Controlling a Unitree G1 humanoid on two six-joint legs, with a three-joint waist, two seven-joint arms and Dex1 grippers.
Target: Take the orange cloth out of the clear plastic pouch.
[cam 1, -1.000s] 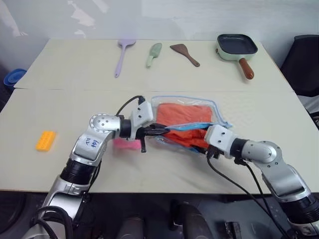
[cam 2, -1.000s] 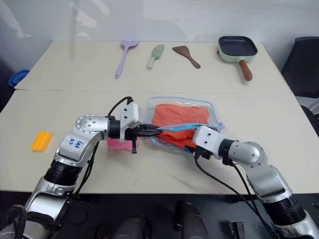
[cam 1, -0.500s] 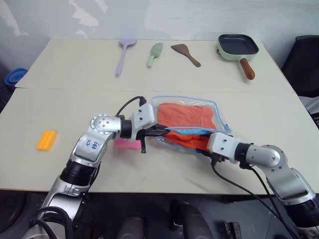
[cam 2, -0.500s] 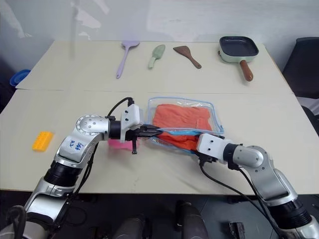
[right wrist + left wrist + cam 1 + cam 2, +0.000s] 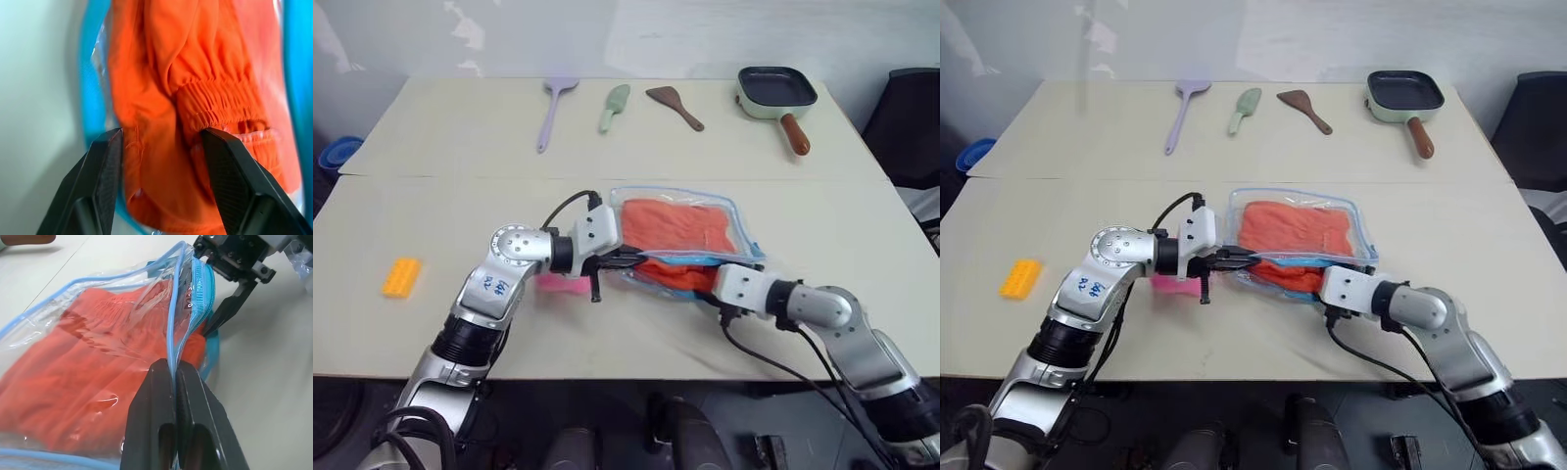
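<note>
The clear plastic pouch (image 5: 1298,240) lies in the middle of the table (image 5: 1430,225), and everything here is placed from it.

Nearest to the robot, at the pouch's open mouth, is the right gripper (image 5: 161,161). Its two black fingers (image 5: 105,166) stand apart, one on each side of a bunched fold of the orange cloth (image 5: 195,98). They are not squeezing it yet. The cloth pokes a little out of the mouth here, but most of it is inside the pouch.

At the pouch's left corner is the left gripper (image 5: 173,382). Its fingers are shut tight on the light blue edge of the pouch and lift that edge up, so the mouth gapes open. Just left of the pouch, below this gripper, lies a pink toy (image 5: 560,282). Well off to the left sits a small orange block (image 5: 401,276).

The step now looks like getting hold of the cloth. Next, the right fingers probably need to close on that fold and pull it toward the robot, while the left one holds the pouch back.

Far behind the pouch lie a purple spatula (image 5: 554,108), a green scoop (image 5: 614,105), a brown spatula (image 5: 674,105) and a pan (image 5: 777,90).
</note>
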